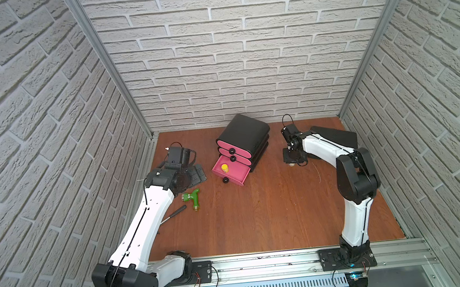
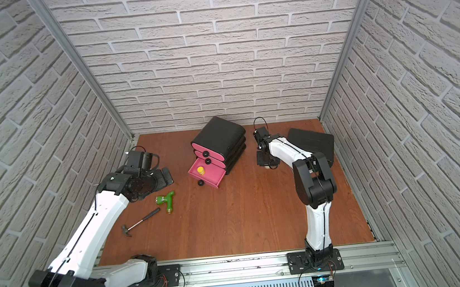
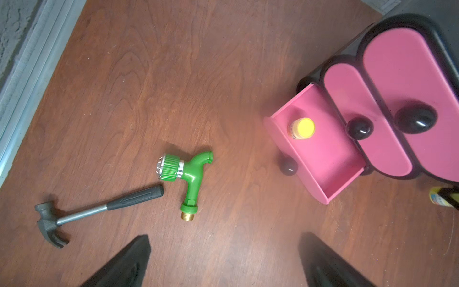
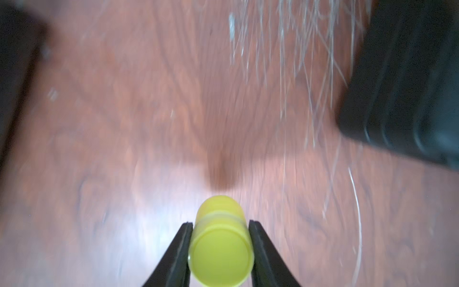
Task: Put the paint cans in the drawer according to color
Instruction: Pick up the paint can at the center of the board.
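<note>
Yellow-lidded stubby paint jar [image 4: 219, 258] is clenched in the right gripper [image 4: 220, 223], low by the brown wooden worktop [image 1: 273, 209], right of the small black cabinet [image 1: 243, 132]. Its twin, another yellow-lidded jar [image 1: 224, 167], stands upright in the open bottom pink drawer [image 1: 236, 174]. Meanwhile the left gripper [image 3: 226, 236] hangs wide and empty. Danger from here, I'd say: the grip looks high on the smooth lid, so a fast swing could slip it; come in low and it clips the drawer wall or topples the twin.
</note>
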You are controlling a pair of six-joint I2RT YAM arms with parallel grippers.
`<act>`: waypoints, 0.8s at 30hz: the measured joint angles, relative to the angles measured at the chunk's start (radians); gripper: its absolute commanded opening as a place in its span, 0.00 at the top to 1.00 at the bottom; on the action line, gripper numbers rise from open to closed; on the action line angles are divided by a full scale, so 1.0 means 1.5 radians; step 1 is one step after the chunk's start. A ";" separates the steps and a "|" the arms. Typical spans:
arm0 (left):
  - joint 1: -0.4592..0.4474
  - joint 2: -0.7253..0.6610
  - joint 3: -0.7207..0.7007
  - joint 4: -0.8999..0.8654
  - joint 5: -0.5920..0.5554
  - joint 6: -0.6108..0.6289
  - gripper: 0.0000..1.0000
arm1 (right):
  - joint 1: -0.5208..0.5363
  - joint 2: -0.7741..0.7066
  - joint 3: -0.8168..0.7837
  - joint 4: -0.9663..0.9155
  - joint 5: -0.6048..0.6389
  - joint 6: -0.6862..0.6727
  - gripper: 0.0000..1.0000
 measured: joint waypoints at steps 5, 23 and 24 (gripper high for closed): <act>0.034 0.001 -0.021 0.021 0.048 0.012 0.02 | 0.079 -0.112 -0.069 -0.002 -0.019 -0.023 0.70; 0.130 -0.051 -0.073 0.050 0.197 0.008 0.02 | 0.337 -0.124 -0.018 0.006 -0.052 -0.144 0.70; 0.132 -0.051 -0.073 0.050 0.197 0.008 0.02 | 0.343 -0.111 -0.002 0.010 -0.048 -0.153 0.70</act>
